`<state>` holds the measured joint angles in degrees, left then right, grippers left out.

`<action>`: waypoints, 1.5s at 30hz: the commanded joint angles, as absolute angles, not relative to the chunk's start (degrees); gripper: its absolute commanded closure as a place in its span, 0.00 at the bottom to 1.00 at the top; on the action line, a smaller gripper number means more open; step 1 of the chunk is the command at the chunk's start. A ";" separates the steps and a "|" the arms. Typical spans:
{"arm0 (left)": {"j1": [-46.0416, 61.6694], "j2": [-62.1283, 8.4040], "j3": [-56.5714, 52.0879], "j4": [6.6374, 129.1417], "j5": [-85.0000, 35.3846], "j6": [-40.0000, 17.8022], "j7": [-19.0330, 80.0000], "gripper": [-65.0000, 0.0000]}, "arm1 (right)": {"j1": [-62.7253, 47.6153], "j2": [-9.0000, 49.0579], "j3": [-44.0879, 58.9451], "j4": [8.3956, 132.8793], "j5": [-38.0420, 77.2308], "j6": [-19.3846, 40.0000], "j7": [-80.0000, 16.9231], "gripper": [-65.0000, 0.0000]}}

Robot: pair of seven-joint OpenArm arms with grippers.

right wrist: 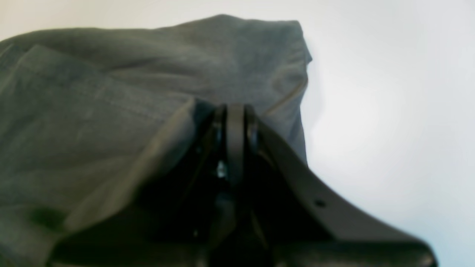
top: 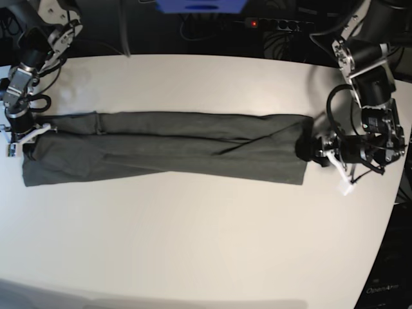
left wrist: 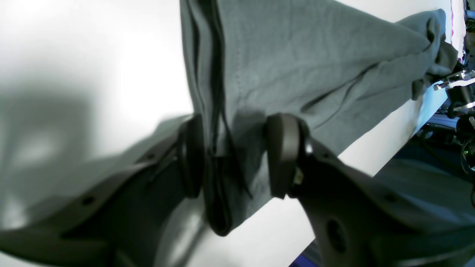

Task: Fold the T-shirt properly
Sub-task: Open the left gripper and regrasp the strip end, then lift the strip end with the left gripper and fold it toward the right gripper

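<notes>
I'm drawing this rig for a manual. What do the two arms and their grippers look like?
Both arms are black with silver metal joint brackets and loose black cables looping beside them. The left gripper has matte dark fingers with rounded oval pads and small holes along the finger bodies. The right gripper is the same dark build, its fingers thin and flat. White parts sit at both wrists in the base view.

You saw a white table (top: 206, 232). Behind it lay a black power strip (top: 278, 24) with a red light, near a blue object (top: 199, 6).
</notes>
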<state>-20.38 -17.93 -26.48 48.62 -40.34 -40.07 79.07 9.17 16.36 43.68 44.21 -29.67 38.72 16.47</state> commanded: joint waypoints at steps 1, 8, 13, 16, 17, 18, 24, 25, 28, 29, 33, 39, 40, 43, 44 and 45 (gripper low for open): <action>-21.32 -18.33 -26.24 48.92 -38.81 -40.00 80.00 0.59 | 8.22 15.43 43.21 43.21 -36.35 40.00 7.25 1.00; -21.32 -18.33 -22.37 48.92 -38.81 -40.00 80.00 0.59 | 8.22 15.34 43.12 43.21 -36.35 40.00 7.16 1.00; -21.23 -18.24 -22.37 48.92 -38.81 -40.00 80.00 0.59 | 8.22 15.34 43.21 43.21 -36.35 40.00 7.16 1.00; -21.14 -18.24 -22.37 48.92 -38.81 -40.00 80.00 0.60 | 8.22 15.34 43.30 43.21 -36.35 40.00 7.08 1.00; -21.14 -18.24 -22.37 48.92 -38.81 -40.00 80.00 0.64 | 8.22 15.34 43.30 43.21 -36.35 40.00 7.08 1.00; -21.14 -18.24 -22.37 48.92 -38.81 -40.00 80.00 0.70 | 8.22 15.34 43.30 43.21 -36.35 40.00 7.08 1.00; -21.05 -18.24 -21.14 48.92 -38.81 -40.00 80.00 0.97 | 8.22 15.34 43.21 43.21 -36.35 40.00 7.08 1.00; -21.05 -18.24 -20.44 48.92 -38.90 -40.00 80.00 0.97 | 8.22 15.34 43.21 43.21 -36.35 40.00 7.08 1.00; -21.05 -18.24 -20.18 48.92 -38.90 -40.00 80.00 0.97 | 8.04 15.34 43.21 43.21 -36.35 40.00 7.08 1.00; -21.05 -18.24 -20.18 48.92 -38.90 -40.00 80.00 0.97 | 8.04 15.34 43.21 43.21 -36.35 40.00 7.08 1.00; -21.14 -18.24 -20.70 48.92 -39.43 -40.00 80.00 0.97 | 7.96 15.34 43.03 43.21 -36.35 40.00 7.08 1.00; -21.41 -16.84 -20.79 49.01 -39.52 -40.00 80.00 0.97 | 7.87 14.64 42.95 43.21 -36.35 40.00 7.08 1.00; -21.41 -16.48 -20.79 49.10 -39.52 -40.00 80.00 0.97 | 7.87 14.55 42.95 43.21 -36.44 40.00 7.08 1.00; -21.49 -16.04 -20.79 49.45 -40.04 -40.00 80.00 0.97 | 7.87 14.55 42.95 43.21 -36.44 40.00 7.08 1.00; -21.58 -15.78 -20.79 49.45 -40.92 -40.00 80.00 0.97 | 7.87 14.55 42.95 43.21 -36.44 40.00 7.08 1.00; -21.93 -15.60 -20.62 49.27 -42.07 -40.00 80.00 0.97 | 7.87 14.55 42.95 43.21 -36.44 40.00 7.08 1.00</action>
